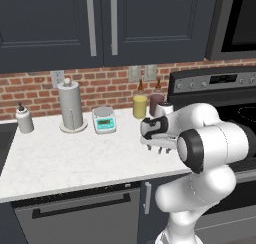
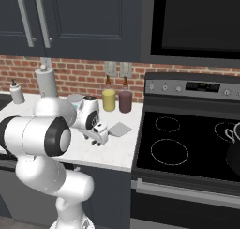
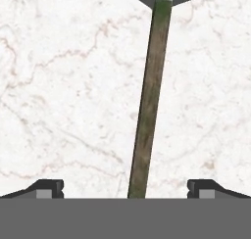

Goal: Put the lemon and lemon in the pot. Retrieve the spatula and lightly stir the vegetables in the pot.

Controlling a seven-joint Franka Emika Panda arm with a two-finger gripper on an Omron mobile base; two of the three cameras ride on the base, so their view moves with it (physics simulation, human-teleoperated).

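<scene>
The spatula (image 3: 149, 101) lies flat on the white, faintly veined marble counter (image 1: 65, 158). Its thin straight handle is dull olive-brown and its squarish light-grey blade (image 2: 120, 128) rests near the counter's edge beside the black glass stovetop (image 2: 187, 143). The gripper (image 3: 125, 189) hangs just above the handle with its two dark fingertips (image 3: 49, 188) spread wide, one on each side of the shaft and well clear of it. Bare marble lies open on both sides of the handle. The dark cylindrical pot (image 2: 233, 150) stands at the stovetop's far right, partly cut off by the picture's edge. A pale-yellow jar (image 2: 109, 100) and a dark maroon jar (image 2: 125, 101) stand against the brick backsplash (image 2: 84, 78).
</scene>
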